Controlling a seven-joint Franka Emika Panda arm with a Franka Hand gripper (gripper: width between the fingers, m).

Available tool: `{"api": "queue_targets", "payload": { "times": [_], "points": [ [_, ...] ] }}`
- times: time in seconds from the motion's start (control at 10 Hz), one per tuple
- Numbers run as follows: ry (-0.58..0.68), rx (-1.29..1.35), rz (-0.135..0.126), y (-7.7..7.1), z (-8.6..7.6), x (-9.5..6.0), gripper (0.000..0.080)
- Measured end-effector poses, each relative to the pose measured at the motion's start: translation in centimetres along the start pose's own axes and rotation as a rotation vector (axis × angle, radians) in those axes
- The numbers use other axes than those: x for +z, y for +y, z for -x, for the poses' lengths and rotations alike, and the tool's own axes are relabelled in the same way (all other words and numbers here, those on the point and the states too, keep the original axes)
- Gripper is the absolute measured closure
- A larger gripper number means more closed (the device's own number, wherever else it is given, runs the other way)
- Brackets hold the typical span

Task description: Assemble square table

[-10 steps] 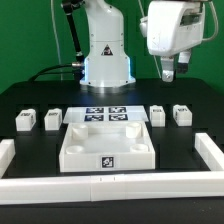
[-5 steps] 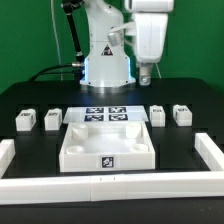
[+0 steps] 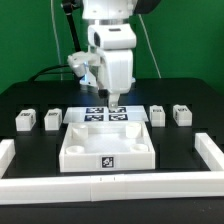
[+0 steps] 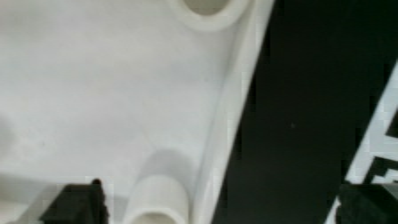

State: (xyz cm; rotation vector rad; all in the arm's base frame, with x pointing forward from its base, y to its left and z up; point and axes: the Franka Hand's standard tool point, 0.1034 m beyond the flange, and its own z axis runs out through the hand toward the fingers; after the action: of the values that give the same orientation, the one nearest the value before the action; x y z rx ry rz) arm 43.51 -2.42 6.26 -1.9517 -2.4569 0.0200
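**A:** How is the gripper standing?

**B:** The gripper (image 3: 117, 104) is hanging low at mid-table and pointing straight down. Its tips are looking narrow in the exterior view, and the wrist view is catching both dark fingers (image 4: 75, 203). The jaws are spread. I am seeing nothing between them.

**A:** What is lying under it?

**B:** The far rim of the square tabletop (image 3: 105, 142), right where it is running alongside the marker board (image 3: 105, 115). The wrist view is showing that white rim with a corner socket (image 4: 214, 10). A band of black table (image 4: 302, 120) is separating the rim from the board's tags.

**A:** So which way is the tabletop lying from the gripper?

**B:** Below it and toward the exterior camera. The slab is square, so it has no long axis. The edge that matters is running from the exterior view's left to its right, directly beneath the tips.

**A:** And the leg blocks?

**B:** The leg blocks (image 3: 157, 115) are standing in two pairs flanking the slab, apart from it. The pair on the exterior view's right looks slightly nearer to the gripper. My guess is that any grasp is turning on that far rim.
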Motion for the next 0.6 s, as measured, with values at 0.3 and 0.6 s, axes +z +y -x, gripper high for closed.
{"api": "queue_targets", "payload": {
  "times": [0.3,0.6],
  "points": [
    [0.036,0.046,-0.052,0.3,0.8,4.0,0.0150],
    [0.049,0.081,-0.054,0.3,-0.3,5.1,0.0150]
  ]
}}
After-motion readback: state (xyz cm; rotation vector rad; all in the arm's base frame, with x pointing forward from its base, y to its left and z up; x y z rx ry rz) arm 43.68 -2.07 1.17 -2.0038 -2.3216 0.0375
